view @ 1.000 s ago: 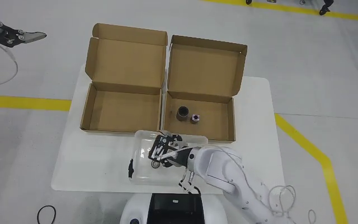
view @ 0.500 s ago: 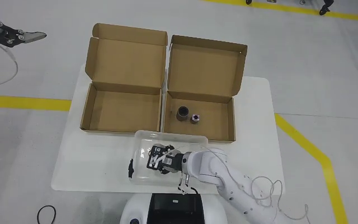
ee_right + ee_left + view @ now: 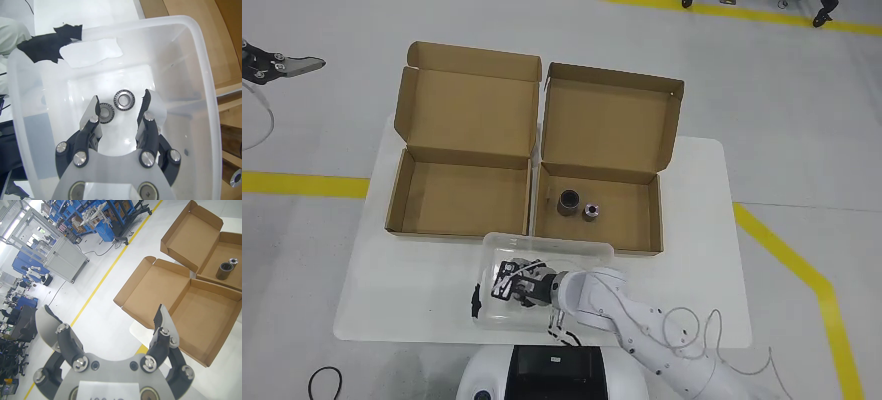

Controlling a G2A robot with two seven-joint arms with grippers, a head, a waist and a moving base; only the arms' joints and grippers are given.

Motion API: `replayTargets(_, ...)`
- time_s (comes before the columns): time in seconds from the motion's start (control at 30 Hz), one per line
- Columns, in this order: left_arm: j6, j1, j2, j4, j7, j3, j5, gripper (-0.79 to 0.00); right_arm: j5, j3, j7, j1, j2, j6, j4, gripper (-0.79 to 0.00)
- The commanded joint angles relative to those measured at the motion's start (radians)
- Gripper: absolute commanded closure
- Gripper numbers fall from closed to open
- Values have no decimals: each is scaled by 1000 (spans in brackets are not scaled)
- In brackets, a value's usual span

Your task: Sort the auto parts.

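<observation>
Two bearings (image 3: 124,99) are sitting in the clear bin (image 3: 198,56), and I'm hovering my right fingers (image 3: 151,103) spread open over them. Picking step, I reckon: next I'm needing to drop around one and squeeze.

The top view looks down from above the arms over the whole table (image 3: 692,200), 2 cardboard boxes (image 3: 457,195) and clear bin (image 3: 542,238). The left wrist view, high and well off the table, faces obliquely across both boxes, shared with the top view; the right wrist view looks closely down into the bin.
</observation>
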Motion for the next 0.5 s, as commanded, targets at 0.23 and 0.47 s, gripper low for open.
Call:
replayTargets(0.23, 0, 0, 0, 0, 0, 0, 0, -785, -7, -32, 14, 21, -28, 74, 51, -576)
replayTargets(0.47, 0, 0, 0, 0, 0, 0, 0, -785, -16, -46, 25, 33, -42, 85, 66, -591)
